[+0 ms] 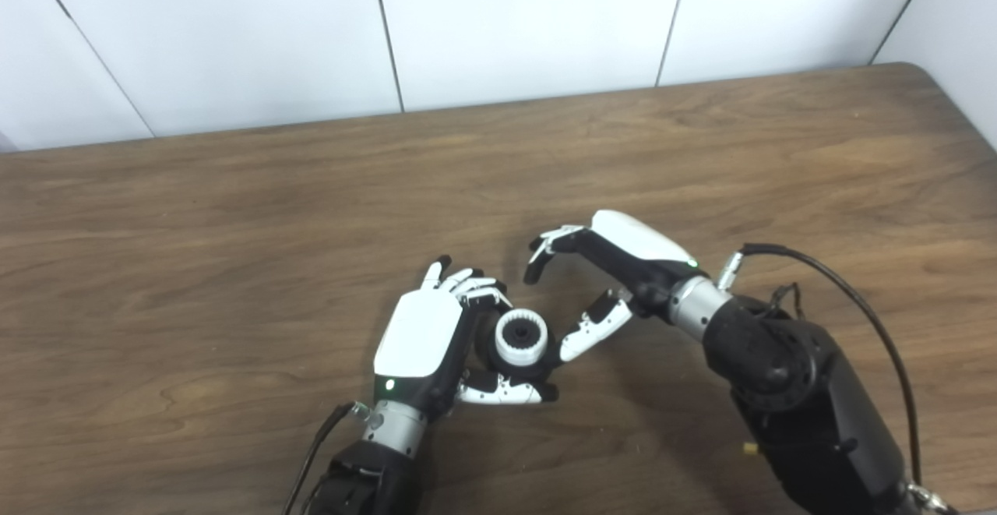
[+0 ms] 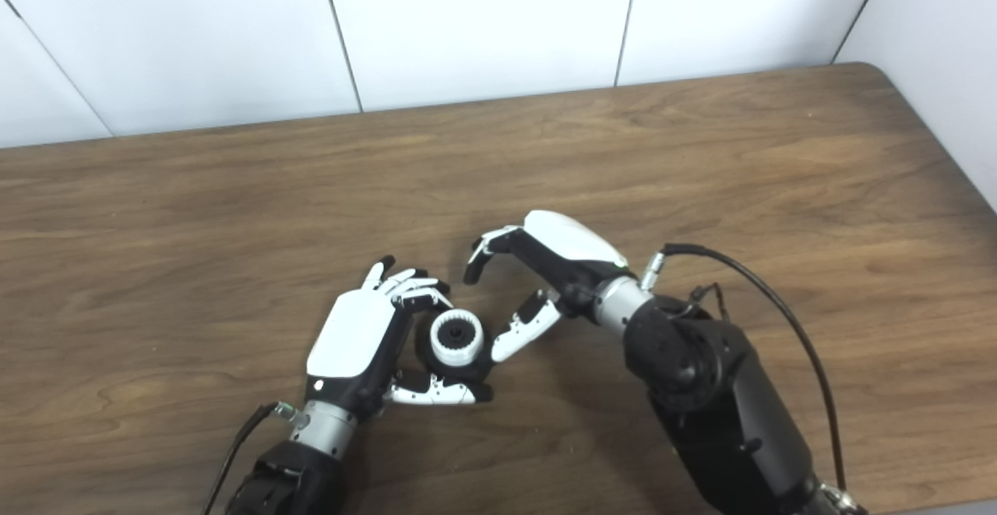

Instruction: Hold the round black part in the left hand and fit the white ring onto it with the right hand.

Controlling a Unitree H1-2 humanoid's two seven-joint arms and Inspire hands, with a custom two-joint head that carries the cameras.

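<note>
My left hand [image 1: 424, 336] is shut on the round black part [image 1: 489, 351], fingers curled over its far side and thumb under its near side. The white ring [image 1: 521, 336], toothed on its inner edge, sits on the black part's face, facing up. My right hand [image 1: 604, 269] hovers just right of it, open, fingers arched above and thumb [image 1: 596, 326] close beside the ring, with nothing in it. In the right eye view the ring [image 2: 456, 337] lies between the left hand [image 2: 354, 336] and the right hand [image 2: 537, 269].
The wooden table [image 1: 234, 227] stretches bare to the left and far side, ending at a white panelled wall. Its right edge and rounded corner [image 1: 935, 82] lie at the upper right. A black cable [image 1: 864, 312] loops off my right forearm.
</note>
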